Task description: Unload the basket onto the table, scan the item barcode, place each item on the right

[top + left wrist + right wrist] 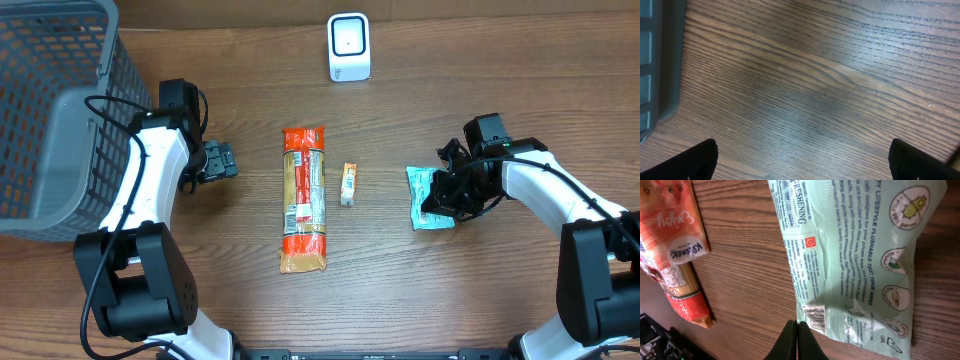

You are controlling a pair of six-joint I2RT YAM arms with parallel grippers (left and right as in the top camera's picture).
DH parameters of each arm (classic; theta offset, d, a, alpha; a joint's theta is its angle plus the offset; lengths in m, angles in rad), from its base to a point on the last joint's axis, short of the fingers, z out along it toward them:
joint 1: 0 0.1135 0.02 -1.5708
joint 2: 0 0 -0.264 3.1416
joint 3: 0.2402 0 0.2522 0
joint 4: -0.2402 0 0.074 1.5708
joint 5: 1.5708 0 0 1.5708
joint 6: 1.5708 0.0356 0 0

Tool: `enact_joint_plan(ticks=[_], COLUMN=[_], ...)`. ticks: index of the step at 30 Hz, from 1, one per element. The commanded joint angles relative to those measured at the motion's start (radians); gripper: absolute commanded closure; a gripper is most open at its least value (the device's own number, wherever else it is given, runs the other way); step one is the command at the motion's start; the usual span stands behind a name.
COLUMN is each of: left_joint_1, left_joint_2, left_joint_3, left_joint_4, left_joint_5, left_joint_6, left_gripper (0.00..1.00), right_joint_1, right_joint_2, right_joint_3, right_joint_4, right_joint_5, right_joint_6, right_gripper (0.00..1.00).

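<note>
Right end effector point(797, 327) shut, wipes pack point(855, 265) edge at its tips, nothing visibly gripped, left end effector point(220, 160) wide open, empty

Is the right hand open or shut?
Shut. The right hand has its fingers together, no gap, at the wipes pack edge.

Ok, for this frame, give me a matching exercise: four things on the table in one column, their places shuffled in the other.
Things
1. white scanner
2. grey basket
3. orange spaghetti pack
4. teal wipes pack

Places
A. at the tips of the shut right gripper
B. on the robot's left side of the table
C. lying in the middle, its length pointing away from the robot
D. standing at the far side, near the centre

Pairs: 1-D, 2-B, 3-C, 4-A
</note>
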Motion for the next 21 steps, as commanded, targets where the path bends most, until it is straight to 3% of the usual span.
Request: enact_joint_plan(ticks=[1, 21], left_joint_1=[0.0, 0.0], left_joint_2=[-0.021, -0.021], left_joint_3=[0.004, 0.004], left_joint_4=[0.003, 0.003], left_joint_5=[-0.01, -0.01], left_joint_6=[0.015, 0.015], left_gripper=[0.0, 0.0], right_joint_1=[-0.003, 0.014], right_joint_2=[-0.006, -0.006], right_joint_3=[-0.008, -0.039], right_joint_4=[0.006, 0.033], right_joint_5=[0.009, 0.043], right_joint_6=[-0.008, 0.0], right_gripper=[0.96, 0.96])
